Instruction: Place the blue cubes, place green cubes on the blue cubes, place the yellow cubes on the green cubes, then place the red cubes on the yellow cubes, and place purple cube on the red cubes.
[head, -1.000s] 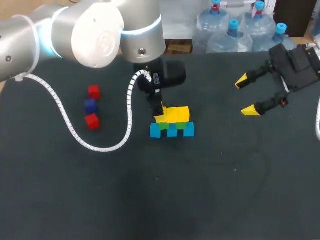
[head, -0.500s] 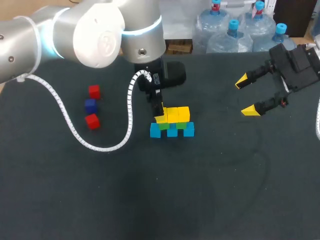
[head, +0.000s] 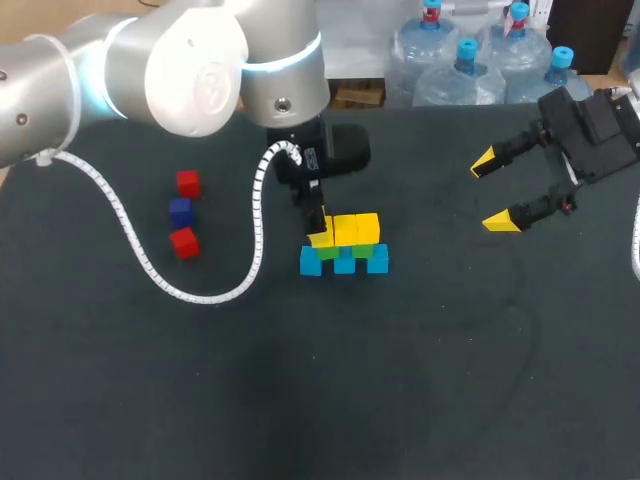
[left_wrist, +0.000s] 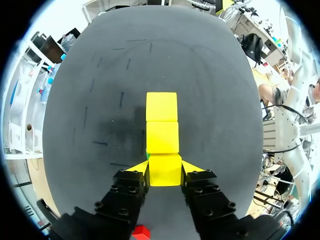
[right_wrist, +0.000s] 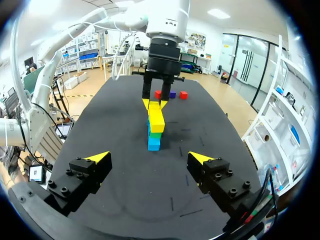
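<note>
A stack stands mid-table: three blue cubes (head: 345, 263) in a row, green cubes (head: 362, 250) on them, yellow cubes (head: 357, 229) on top. My left gripper (head: 318, 225) points down at the stack's left end, shut on the third yellow cube (left_wrist: 164, 169), which rests in line with the other two yellow cubes (left_wrist: 162, 122). Two red cubes (head: 188, 183) (head: 184, 243) and a dark purple cube (head: 180, 211) lie at the left. My right gripper (head: 497, 190) hangs open at the right, holding nothing. In the right wrist view, the stack (right_wrist: 155, 127) is ahead of the open right gripper (right_wrist: 150, 158).
The left arm's white spiral cable (head: 140, 250) loops over the table between the loose cubes and the stack. A red cube (left_wrist: 141, 231) shows behind the left gripper's fingers. The dark table (head: 400, 380) stretches toward the front.
</note>
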